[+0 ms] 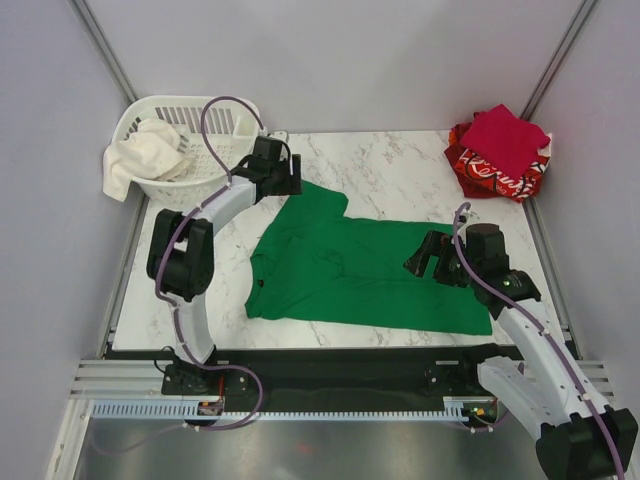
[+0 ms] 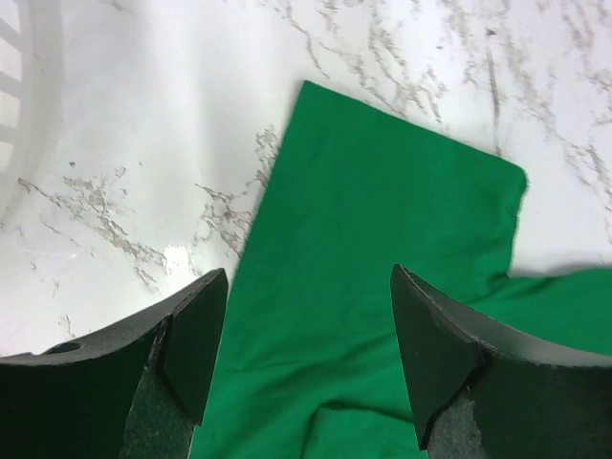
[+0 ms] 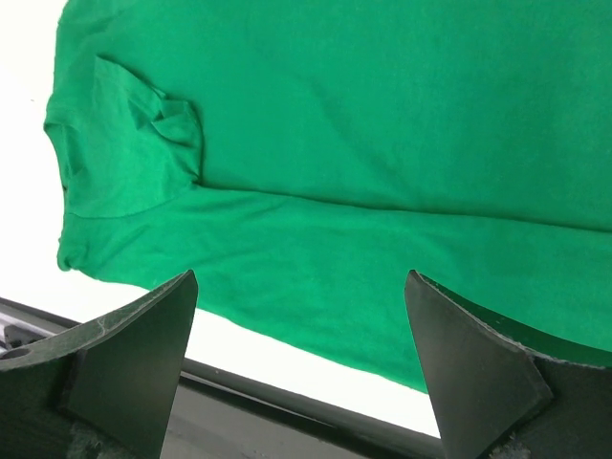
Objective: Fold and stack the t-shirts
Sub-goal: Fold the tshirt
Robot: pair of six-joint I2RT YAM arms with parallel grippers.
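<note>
The bright green t-shirt (image 1: 350,265) lies spread on the marble table, its upper sleeve pointing to the back left. My left gripper (image 1: 290,178) hovers open over that sleeve (image 2: 382,210), holding nothing. My right gripper (image 1: 428,255) is open above the shirt's right part (image 3: 363,143), near the front hem, holding nothing. The crimson t-shirt (image 1: 505,135) lies folded on top of the folded red t-shirt with white print (image 1: 490,178) at the back right corner.
A white slatted basket (image 1: 165,190) with a white cloth (image 1: 140,155) in it stands at the back left, close to my left arm; its wall shows in the left wrist view (image 2: 24,115). The table's front edge (image 3: 287,382) runs just below the shirt's hem.
</note>
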